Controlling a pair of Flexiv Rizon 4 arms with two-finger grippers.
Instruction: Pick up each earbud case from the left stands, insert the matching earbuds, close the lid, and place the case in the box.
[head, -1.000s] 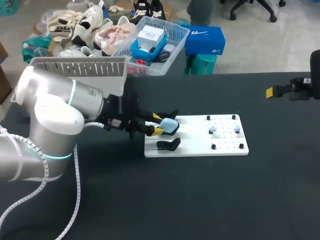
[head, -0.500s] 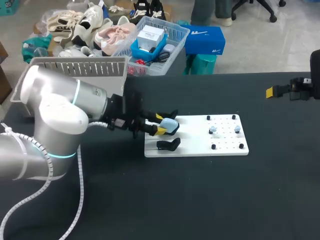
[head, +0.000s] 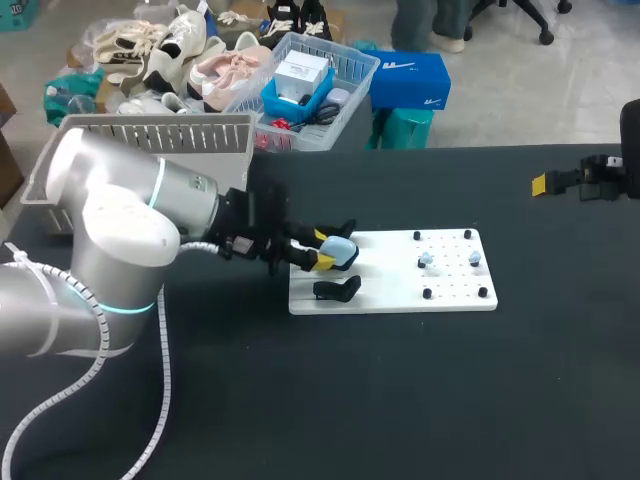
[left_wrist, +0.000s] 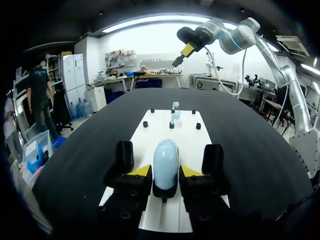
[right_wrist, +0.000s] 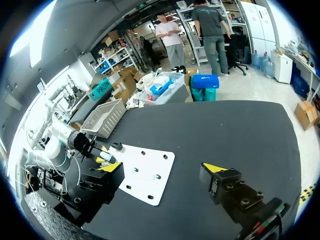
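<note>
Pale-blue earbud case (left_wrist: 165, 155), board's (head: 400, 296) 9 o'clock end: left gripper (left_wrist: 165, 171) clamps it; judged pickup, lift next. Right gripper (right_wrist: 161, 169) agape, empty.

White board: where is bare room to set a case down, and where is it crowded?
On the white board, the middle strip between the black stand and the two earbuds is bare; so is the black table in front of it. Crowded: the board's left end, where the left gripper flanks the earbud case beside the stand.
</note>
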